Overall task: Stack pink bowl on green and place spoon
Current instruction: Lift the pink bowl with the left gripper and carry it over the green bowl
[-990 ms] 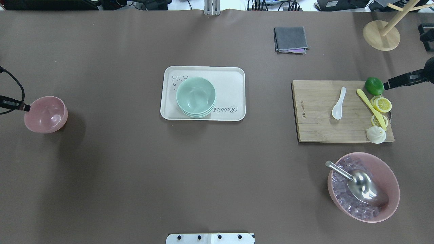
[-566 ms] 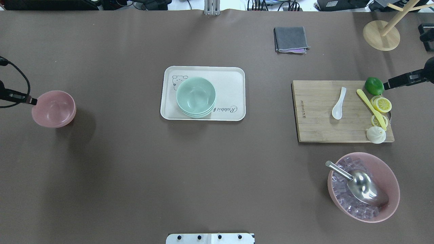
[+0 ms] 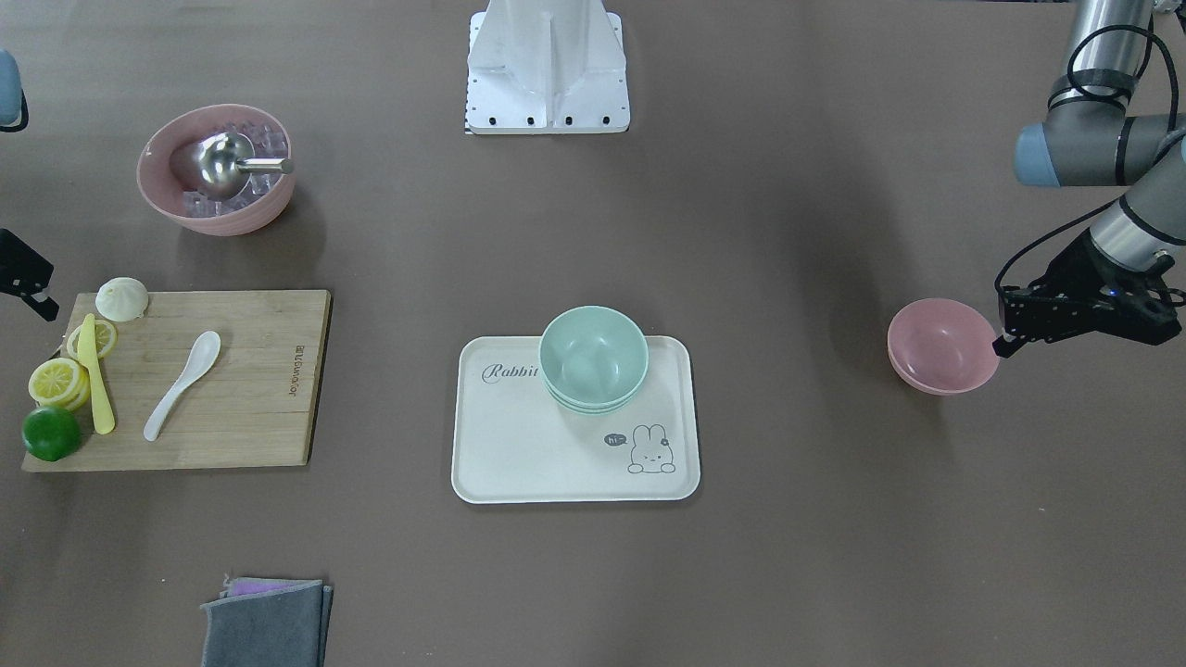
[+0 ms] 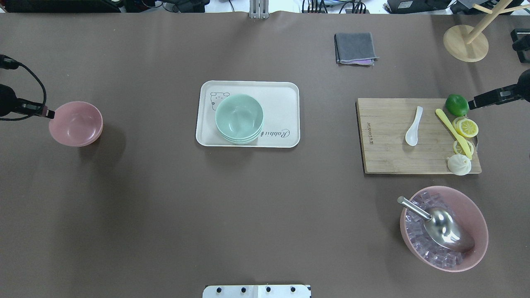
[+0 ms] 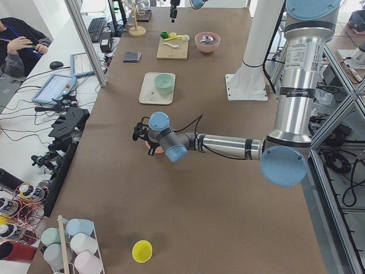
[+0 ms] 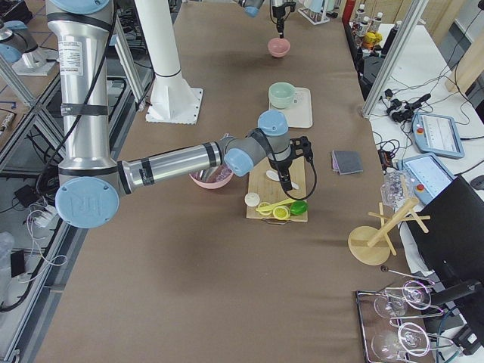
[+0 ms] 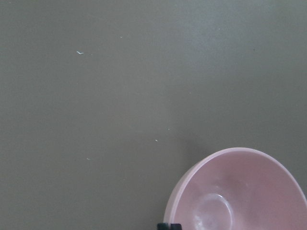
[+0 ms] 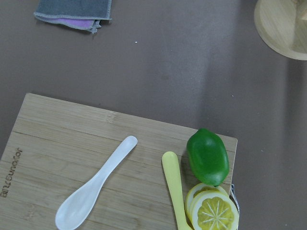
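Note:
A small pink bowl hangs above the table at its left end, with its shadow offset below it. My left gripper is shut on the bowl's rim; both show in the front view too, the bowl and the gripper. The left wrist view shows the bowl at its lower right. A stack of green bowls sits on a white tray at the centre. A white spoon lies on the wooden cutting board. My right gripper hovers by the board's right end, beside the lime; its jaws do not show clearly.
The board also holds a lime, lemon slices, a yellow knife and a white bun. A large pink bowl of ice with a metal scoop stands near right. A grey cloth and a wooden stand lie far right.
My left gripper has carried the pink bowl up off the table and to the right, toward the tray. The right arm has not moved.

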`<state>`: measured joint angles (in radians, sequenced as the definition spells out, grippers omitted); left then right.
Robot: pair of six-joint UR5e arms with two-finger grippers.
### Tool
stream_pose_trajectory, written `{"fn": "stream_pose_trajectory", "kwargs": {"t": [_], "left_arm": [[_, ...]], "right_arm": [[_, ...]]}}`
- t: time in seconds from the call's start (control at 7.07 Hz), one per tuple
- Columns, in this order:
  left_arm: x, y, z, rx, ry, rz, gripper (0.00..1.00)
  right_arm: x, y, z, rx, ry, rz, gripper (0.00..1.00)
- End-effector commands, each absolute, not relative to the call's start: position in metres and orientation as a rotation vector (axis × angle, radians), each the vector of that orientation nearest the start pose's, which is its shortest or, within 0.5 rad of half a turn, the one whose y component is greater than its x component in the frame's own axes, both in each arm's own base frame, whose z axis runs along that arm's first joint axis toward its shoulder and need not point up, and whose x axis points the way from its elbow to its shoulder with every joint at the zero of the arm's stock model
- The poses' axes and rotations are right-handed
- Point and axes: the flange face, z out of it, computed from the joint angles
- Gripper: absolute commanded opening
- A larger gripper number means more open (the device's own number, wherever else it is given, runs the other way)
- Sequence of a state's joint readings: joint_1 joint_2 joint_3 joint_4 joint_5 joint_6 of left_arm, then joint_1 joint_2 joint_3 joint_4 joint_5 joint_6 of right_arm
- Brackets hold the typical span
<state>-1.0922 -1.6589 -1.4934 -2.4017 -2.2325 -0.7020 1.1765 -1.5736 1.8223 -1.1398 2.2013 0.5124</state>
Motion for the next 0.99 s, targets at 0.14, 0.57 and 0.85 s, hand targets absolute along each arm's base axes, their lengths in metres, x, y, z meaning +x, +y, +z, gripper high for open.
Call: {"fn": "stream_pose_trajectory", "kwargs": {"t": [0.14,0.57,0.85], "left_arm": [[0.196,-0.535,0.551,0.317,0.976,0.03,0.0],[0.197,-0.539,0.571,0.3,0.942,0.01,0.18],[0.195,-0.542,0.579,0.319,0.903,-0.009,0.37]], "right_arm": [[-0.126,-0.497,0.492,0.323,-0.83,-0.103,1.0],[-0.126,-0.497,0.492,0.323,-0.83,-0.103,1.0],[-0.126,-0.497,0.491,0.324,-0.831,-0.103,1.0]]}}
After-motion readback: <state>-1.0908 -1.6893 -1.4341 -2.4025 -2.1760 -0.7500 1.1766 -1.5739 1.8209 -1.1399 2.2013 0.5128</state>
